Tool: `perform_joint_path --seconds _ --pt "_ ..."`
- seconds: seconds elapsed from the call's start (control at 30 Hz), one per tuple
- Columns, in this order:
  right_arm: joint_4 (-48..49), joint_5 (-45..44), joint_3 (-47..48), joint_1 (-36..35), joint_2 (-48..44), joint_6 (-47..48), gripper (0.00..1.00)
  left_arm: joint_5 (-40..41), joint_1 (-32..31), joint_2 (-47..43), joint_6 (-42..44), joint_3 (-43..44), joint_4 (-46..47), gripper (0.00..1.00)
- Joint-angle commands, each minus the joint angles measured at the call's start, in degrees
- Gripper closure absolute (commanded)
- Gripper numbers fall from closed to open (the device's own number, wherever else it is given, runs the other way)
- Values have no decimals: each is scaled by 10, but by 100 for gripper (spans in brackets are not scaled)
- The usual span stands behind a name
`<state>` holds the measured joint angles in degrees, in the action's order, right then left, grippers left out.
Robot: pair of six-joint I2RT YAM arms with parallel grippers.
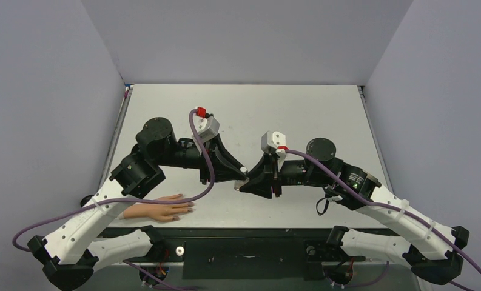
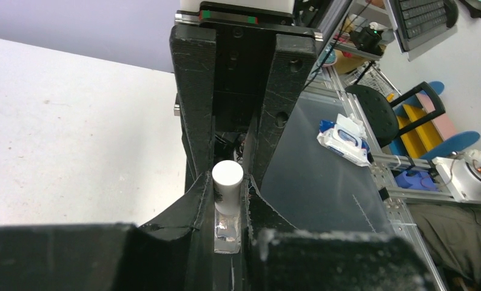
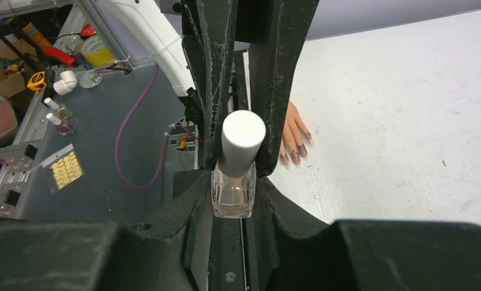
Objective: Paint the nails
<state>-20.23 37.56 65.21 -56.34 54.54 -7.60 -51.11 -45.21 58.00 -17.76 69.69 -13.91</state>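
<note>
Nearest the right wrist lens: black fingers [image 3: 177,212] of the right gripper [image 3: 235,182], set narrow against the glass of a small clear bottle [image 3: 232,197] standing upright with its white cap [image 3: 244,136] on. Met head-on by the left gripper [image 2: 227,200], likewise at a slim gap around that same bottle; the left pair bears on the cap and the right on the glass. All of this about midway along the near edge of the bench [image 1: 298,109], set back from it; lifted, not resting. Beyond the bottle, toward the near left corner, a peach fake hand [image 1: 156,210] lying flat just inside the near edge, long axis along that edge, wrist end under the white link of the left arm [image 1: 95,215], fingertips aimed back at the grippers. Dark purplish nails [image 3: 295,156] therefore at the end closest to both grippers, near them but apart. Probably calls for freeing the cap first, then carrying the brush leftward and toward the near edge, stroking along the fingers. Left gripper on the hand's side; right gripper facing the nails more squarely.
</note>
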Motion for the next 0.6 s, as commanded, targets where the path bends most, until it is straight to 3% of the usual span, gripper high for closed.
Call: perform_joint_path --seconds 0.0,0.23,0.57 --pt "50 -72 15 3 -12 -11 100 54 -4 -7 5 8 -8 100" --pt "34 -174 35 3 3 -41 100 129 -5 -22 -11 -11 6 100" --pt "15 -215 53 2 19 -50 100 200 -10 -29 -9 -24 19 100"
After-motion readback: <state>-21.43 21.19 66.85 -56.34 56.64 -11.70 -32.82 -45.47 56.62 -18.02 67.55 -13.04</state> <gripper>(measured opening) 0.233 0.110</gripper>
